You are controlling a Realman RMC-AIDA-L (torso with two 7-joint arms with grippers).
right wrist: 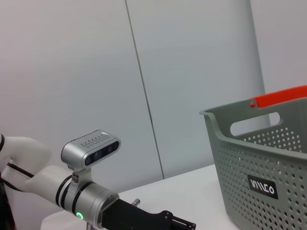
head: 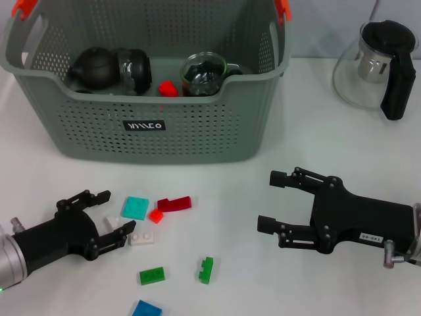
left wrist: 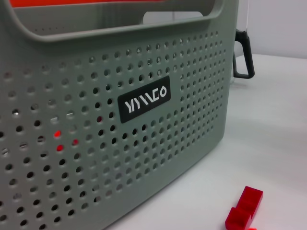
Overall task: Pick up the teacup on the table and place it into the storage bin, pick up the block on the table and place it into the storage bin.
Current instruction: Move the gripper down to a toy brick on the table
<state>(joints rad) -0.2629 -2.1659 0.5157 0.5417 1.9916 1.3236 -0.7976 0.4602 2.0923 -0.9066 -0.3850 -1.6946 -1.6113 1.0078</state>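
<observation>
Nearest the head camera, a flat blue block (head: 147, 309) is lying at the table's (head: 263, 283) front edge, with a flat green block (head: 152, 275) and a notched green block (head: 206, 270) sitting just beyond it. Further in, a pale turquoise square tile (head: 135, 207), a small bright red block (head: 156, 215), an L-shaped dark red block (head: 174, 204) and two white blocks are clustering together; the dark red one's long axis is running left to right, and its studded plastic is showing again in the left wrist view (left wrist: 244, 208). That is making eight loose blocks on the smooth white table.

The left hand (head: 106, 220) is hovering low on the left, black fingers spread apart, its lower fingertip touching or just beside a white block and clamping nothing. The right hand (head: 271, 201) is hanging on the right, pointing leftward, fingers wide apart and empty.

Behind them the storage bin (head: 197, 135) is standing upright, grey perforated plastic with two orange handle clips and one small black label on its front. Inside it a dark rounded pot (head: 95, 66) with a glass part is lying on its side, a glass teacup (head: 204, 72) is sitting near the front wall, and one red block (head: 168, 88) is resting between them. A glass teapot (head: 378, 66) with a black handle is standing on the table well right of the bin.
</observation>
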